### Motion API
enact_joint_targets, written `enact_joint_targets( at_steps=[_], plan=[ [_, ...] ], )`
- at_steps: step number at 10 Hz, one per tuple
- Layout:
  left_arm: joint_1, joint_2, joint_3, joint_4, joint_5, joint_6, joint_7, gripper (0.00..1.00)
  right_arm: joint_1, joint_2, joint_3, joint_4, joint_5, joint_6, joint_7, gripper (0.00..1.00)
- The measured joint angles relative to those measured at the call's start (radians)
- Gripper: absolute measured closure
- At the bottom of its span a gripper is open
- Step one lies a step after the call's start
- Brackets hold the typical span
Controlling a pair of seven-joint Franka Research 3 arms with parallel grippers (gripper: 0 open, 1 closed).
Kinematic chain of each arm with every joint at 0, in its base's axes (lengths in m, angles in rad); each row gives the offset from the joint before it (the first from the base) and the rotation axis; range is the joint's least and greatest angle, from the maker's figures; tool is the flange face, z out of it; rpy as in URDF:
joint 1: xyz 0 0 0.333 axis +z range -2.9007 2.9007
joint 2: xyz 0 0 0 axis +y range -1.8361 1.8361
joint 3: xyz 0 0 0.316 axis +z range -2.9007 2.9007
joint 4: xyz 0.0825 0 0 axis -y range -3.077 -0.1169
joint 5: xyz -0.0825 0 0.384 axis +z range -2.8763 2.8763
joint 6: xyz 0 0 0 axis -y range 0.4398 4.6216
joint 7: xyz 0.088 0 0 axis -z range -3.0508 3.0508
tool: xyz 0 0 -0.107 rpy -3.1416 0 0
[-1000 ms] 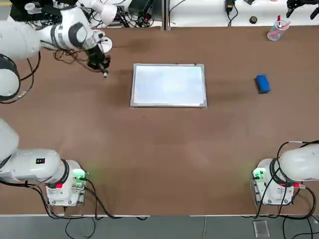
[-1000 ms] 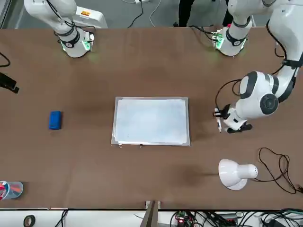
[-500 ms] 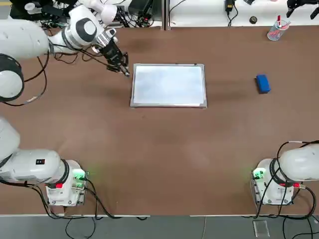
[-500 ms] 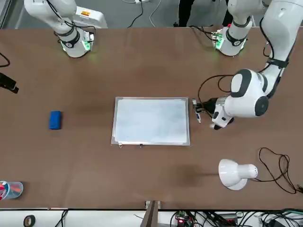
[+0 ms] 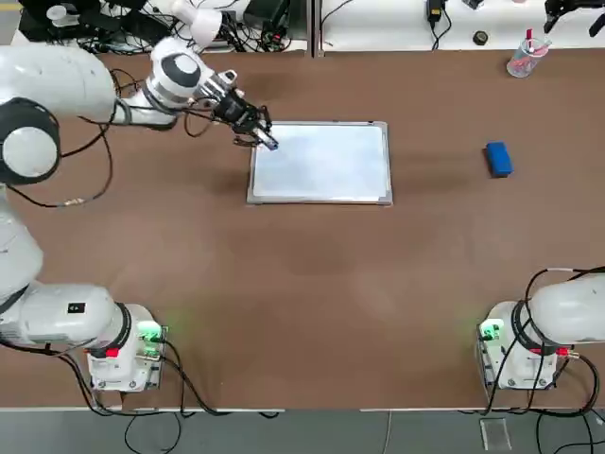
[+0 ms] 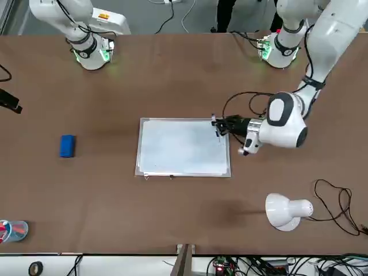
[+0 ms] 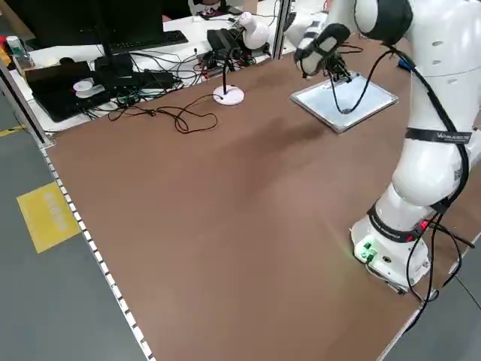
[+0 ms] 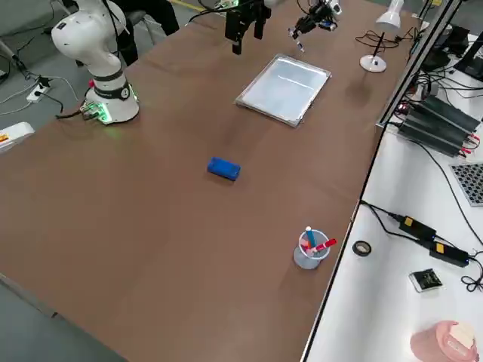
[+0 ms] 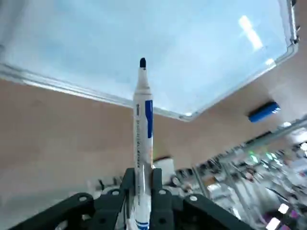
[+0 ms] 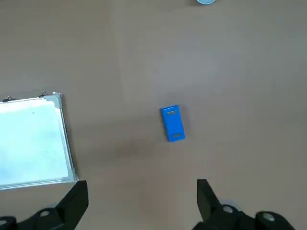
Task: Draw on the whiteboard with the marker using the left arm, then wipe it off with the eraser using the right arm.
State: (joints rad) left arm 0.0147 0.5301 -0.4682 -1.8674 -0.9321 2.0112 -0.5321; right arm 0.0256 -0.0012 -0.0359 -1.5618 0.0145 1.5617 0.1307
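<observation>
The whiteboard [image 5: 321, 163] lies flat in the far middle of the table, its surface blank. My left gripper [image 5: 251, 124] is shut on the marker [image 5: 267, 141], whose dark tip points down over the board's far left corner. In the left wrist view the marker [image 9: 143, 124] sticks out from between the fingers toward the whiteboard [image 9: 144, 38]; I cannot tell whether the tip touches it. The blue eraser [image 5: 498, 159] lies to the board's right. My right gripper [image 10: 141, 199] hangs open high above the table, with the eraser [image 10: 172, 123] far below it.
A white lamp [image 6: 286, 211] and a loose black cable [image 6: 339, 207] sit at the far left of the table. A clear cup with pens [image 5: 523, 57] stands at the far right corner. Both arm bases [image 5: 123, 355] [image 5: 515, 350] are at the near edge.
My left arm has swung to the right with the marker, from well left of the whiteboard to over its far left corner. The right arm, board and eraser have not moved.
</observation>
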Motion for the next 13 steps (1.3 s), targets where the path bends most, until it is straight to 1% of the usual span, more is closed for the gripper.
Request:
enact_joint_targets(
  at_steps=[3, 4, 6, 8, 10, 13],
  plan=[
    [-0.022, 0.082, -0.020, 0.037, -0.209, 0.001, 0.000, 0.82, -0.002, 0.000, -0.003, 0.000, 0.000, -0.001, 0.000, 0.00],
    [-0.045, 0.112, -0.021, 0.055, -0.282, 0.009, -0.001, 0.82, -0.003, 0.000, -0.004, 0.000, 0.000, -0.001, 0.000, 0.00],
    [-0.105, 0.175, -0.022, 0.087, -0.421, 0.058, -0.001, 0.82, -0.005, 0.000, -0.005, 0.000, 0.000, -0.001, 0.000, 0.00],
    [-0.174, 0.229, -0.022, 0.122, -0.520, 0.108, -0.001, 0.82, -0.006, 0.000, -0.007, -0.001, 0.000, -0.001, 0.000, 0.00],
    [-0.218, 0.277, -0.022, 0.159, -0.575, 0.145, -0.002, 0.82, -0.007, 0.000, -0.008, -0.001, 0.000, -0.001, 0.000, 0.00],
    [-0.232, 0.353, -0.021, 0.212, -0.597, 0.166, -0.004, 0.82, -0.007, 0.000, -0.008, -0.002, 0.000, -0.001, 0.000, 0.00]
  ],
)
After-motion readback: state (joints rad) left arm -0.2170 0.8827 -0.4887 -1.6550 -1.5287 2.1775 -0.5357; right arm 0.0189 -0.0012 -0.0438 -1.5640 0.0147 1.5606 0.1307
